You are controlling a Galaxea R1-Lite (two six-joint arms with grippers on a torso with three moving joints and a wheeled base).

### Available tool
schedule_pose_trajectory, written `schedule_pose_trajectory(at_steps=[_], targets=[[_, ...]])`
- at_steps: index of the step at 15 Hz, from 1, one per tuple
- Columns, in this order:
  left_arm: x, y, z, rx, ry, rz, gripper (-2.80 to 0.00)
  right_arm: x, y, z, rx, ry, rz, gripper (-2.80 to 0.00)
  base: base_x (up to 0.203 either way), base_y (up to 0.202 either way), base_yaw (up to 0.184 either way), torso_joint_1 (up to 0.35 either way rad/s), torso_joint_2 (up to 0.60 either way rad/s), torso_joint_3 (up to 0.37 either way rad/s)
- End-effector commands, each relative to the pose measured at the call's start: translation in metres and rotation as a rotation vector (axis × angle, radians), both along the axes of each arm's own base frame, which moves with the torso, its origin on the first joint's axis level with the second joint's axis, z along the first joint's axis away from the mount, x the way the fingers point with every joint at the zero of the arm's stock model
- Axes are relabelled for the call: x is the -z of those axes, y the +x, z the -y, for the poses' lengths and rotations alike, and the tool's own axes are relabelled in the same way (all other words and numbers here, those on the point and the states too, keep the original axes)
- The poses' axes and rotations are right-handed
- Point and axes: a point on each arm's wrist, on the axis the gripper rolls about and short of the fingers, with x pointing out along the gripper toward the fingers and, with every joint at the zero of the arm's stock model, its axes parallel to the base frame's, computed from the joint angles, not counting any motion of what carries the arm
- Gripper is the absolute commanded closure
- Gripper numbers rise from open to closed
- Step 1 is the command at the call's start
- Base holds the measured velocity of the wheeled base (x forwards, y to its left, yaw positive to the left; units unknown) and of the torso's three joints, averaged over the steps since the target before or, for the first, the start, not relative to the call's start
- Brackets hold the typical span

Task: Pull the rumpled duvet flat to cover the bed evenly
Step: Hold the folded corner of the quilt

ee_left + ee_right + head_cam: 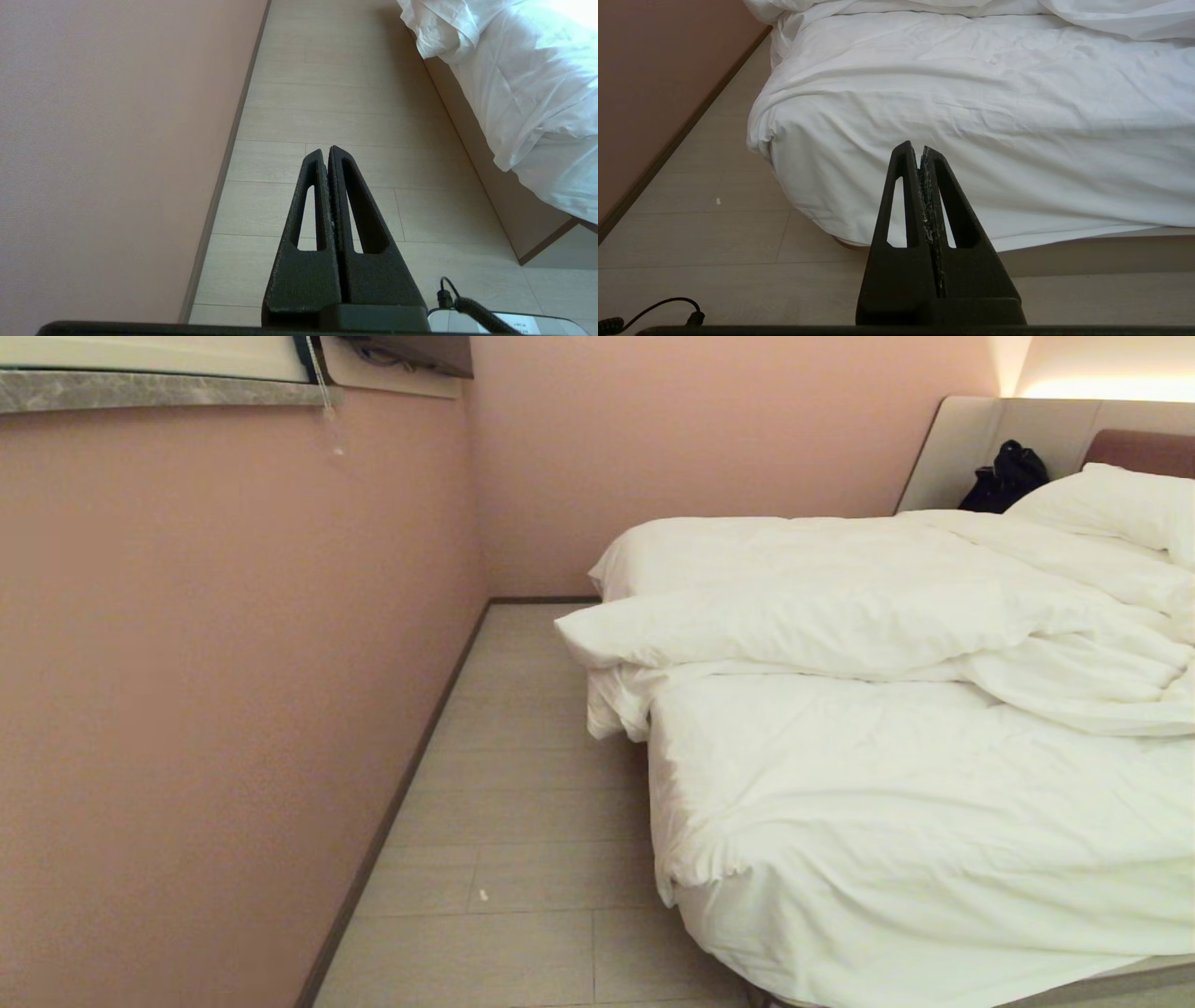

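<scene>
We see the duvet [840,616] bunched in a fold across the bed [1102,980], no writing readable anywhere. Our left gripper [328,150] hangs over the floor [345,93], clenched empty; our right gripper [917,148] faces the bed's foot, clenched empty.

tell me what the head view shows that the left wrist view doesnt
Only the head view: the duvet folded back in a rumpled heap across the middle of the bed, a pillow and a black bag against the headboard, and the window sill.

Only the left wrist view: the left gripper, shut and empty over the floor, and the bed's grey-beige base.

Both: the pink wall, the pale floor between wall and bed, and white bedding hanging over the bed's near corner.
</scene>
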Motion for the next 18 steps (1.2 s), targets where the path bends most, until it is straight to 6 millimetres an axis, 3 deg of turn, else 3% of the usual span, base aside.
schedule_pose_trajectory(at_steps=[1, 12, 18], targets=[[0.0001, 0.0, 0.0, -0.001, 0.0, -0.001, 0.0, 0.0, 0.0, 0.0, -0.001, 0.0, 0.0, 0.0, 0.0, 0.0, 0.0, 0.0, 0.0, 0.0], [0.0001, 0.0, 0.0, -0.001, 0.001, -0.001, 0.0, 0.0, 0.0, 0.0, -0.001, 0.0, 0.0, 0.0, 0.0, 0.0, 0.0, 0.0, 0.0, 0.0], [0.0001, 0.0, 0.0, -0.001, 0.001, -0.001, 0.0, 0.0, 0.0, 0.0, -0.001, 0.0, 0.0, 0.0, 0.001, -0.14, 0.003, 0.001, 0.0, 0.0]])
